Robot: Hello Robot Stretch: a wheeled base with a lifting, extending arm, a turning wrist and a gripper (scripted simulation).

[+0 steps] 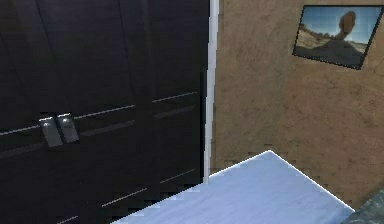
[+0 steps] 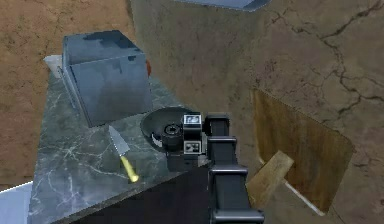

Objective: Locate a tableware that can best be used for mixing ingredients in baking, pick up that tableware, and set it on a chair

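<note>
Nearest, the arm [image 2: 228, 175] is being seen at a dark bowl [image 2: 152, 120] on the grey surface [image 2: 70, 165]; whether anything is being held by the gripper [image 2: 171, 134] cannot be told.

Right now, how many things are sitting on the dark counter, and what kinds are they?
Grey metal box: 1
Knife with a yellow handle: 1
Dark bowl: 1
Small pale thing behind the box, too small to name: 1
Small red thing behind the box, too small to name: 1
Total: 5
</note>
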